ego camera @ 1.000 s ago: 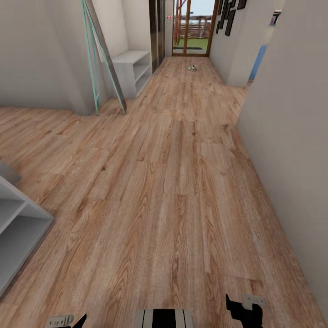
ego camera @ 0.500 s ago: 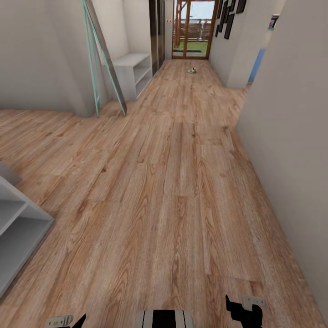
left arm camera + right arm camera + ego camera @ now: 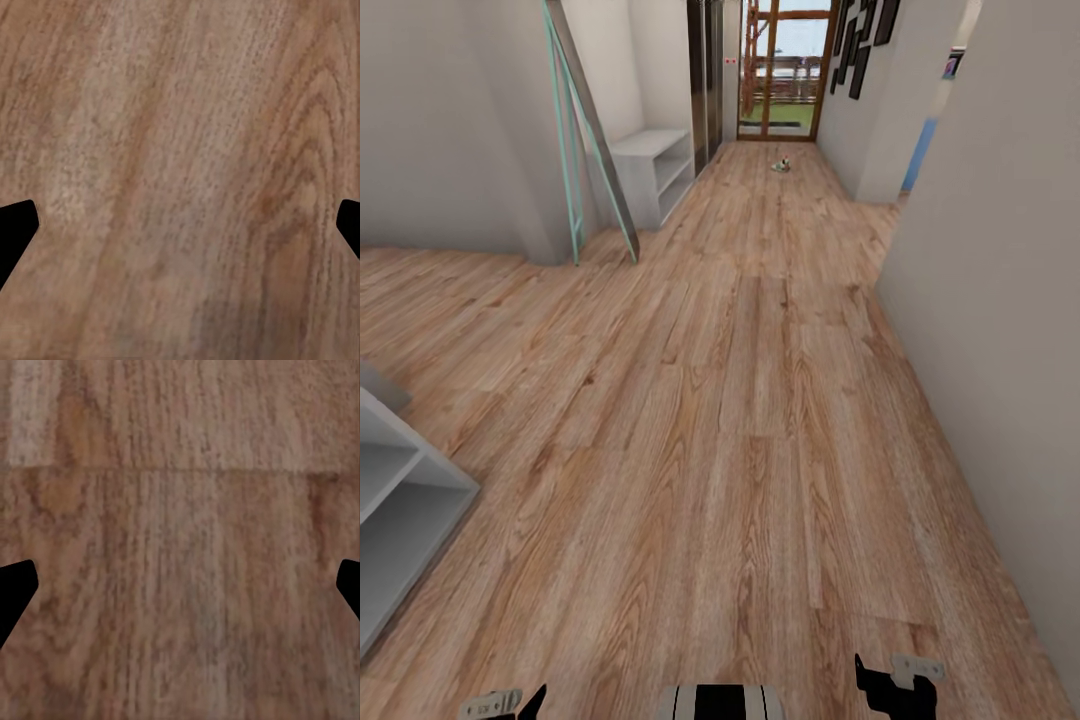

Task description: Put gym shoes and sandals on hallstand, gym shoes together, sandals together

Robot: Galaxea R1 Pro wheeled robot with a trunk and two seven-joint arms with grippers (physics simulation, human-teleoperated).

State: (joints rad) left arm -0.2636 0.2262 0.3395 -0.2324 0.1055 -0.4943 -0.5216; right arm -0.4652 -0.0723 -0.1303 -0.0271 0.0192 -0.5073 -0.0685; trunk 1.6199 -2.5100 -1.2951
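Both grippers hang open and empty — the left gripper point(image 3: 180, 225) and the right gripper point(image 3: 180, 585) show only bare floor point(image 3: 740, 420) between their spread tips. A shoe point(image 3: 782, 165) lies far up the corridor, top centre of the head view, too small to tell more. The pale rack point(image 3: 650, 160) stands upper left of it. We should roll straight ahead — arms tucked low, clear of the right wall point(image 3: 1000, 300).
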